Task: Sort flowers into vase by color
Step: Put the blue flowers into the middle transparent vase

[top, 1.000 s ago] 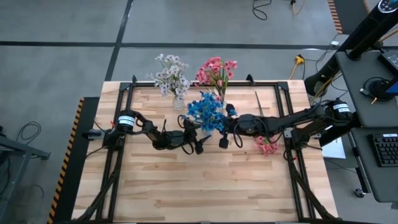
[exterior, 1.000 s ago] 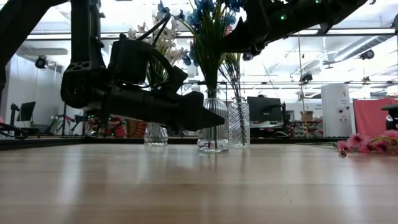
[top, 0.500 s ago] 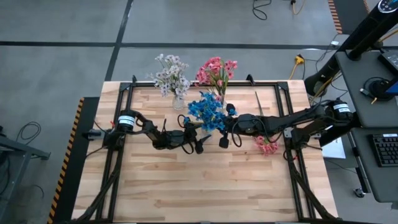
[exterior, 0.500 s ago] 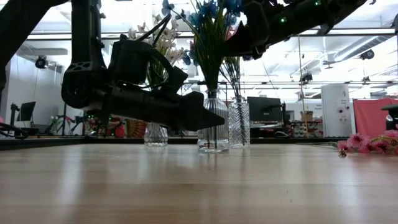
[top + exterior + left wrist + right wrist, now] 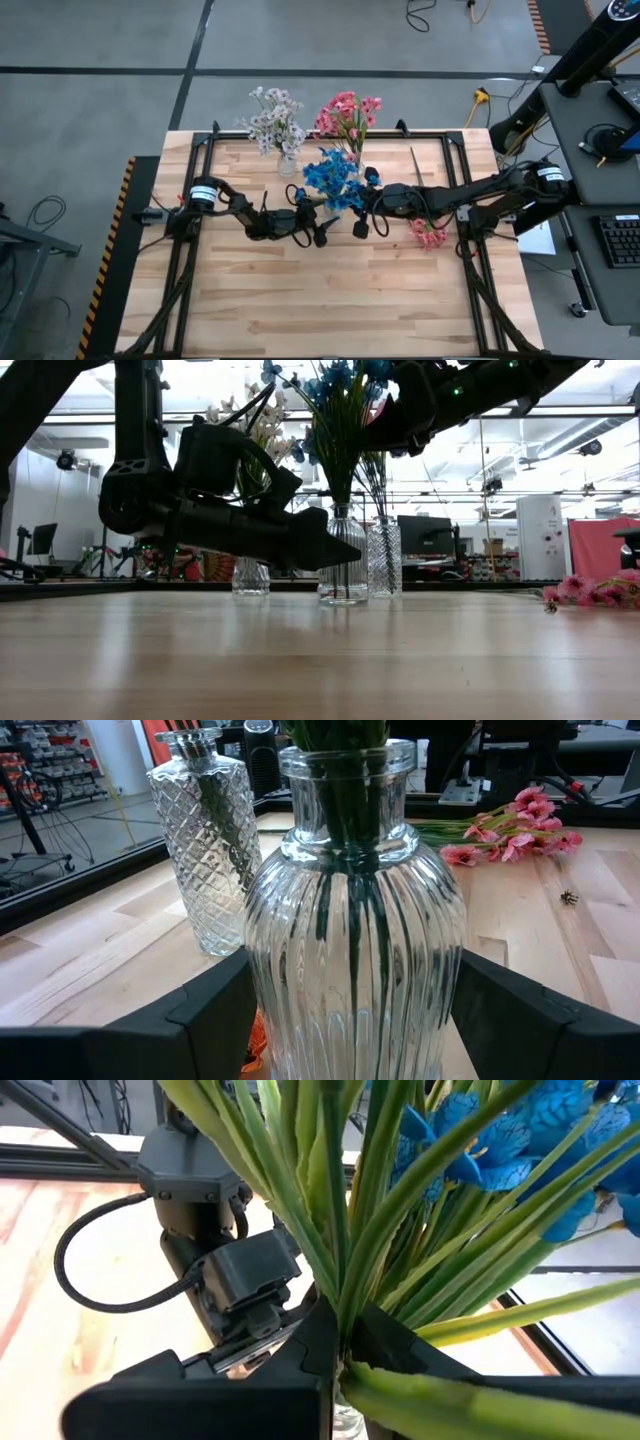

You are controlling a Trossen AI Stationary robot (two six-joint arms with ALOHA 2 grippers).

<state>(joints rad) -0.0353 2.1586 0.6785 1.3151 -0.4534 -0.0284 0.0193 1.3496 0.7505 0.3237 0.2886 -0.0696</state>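
Left gripper (image 5: 350, 1010) brackets ribbed vase (image 5: 355, 920); table edge (image 5: 300, 345) distant.

A robotics lab or workshop: bare grey concrete floor (image 5: 100, 80) with trailing cables (image 5: 420, 15) at the frame's top, monitors (image 5: 424, 535) and ceiling strip lights behind the wooden worktop (image 5: 330, 290).

Pale wooden plank worktop (image 5: 330, 290) framed by black rails. Standing on it along the far edge: a small glass vase (image 5: 287, 163) of white flowers, a diamond-cut vase (image 5: 204, 850) of pink flowers, and just beside it a ribbed glass vase (image 5: 355, 940) holding green stems. Lying flat on the worktop's right side, apart from the vases: a loose pink flower spray (image 5: 430, 235); a thin stem (image 5: 413, 163) lies farther back.
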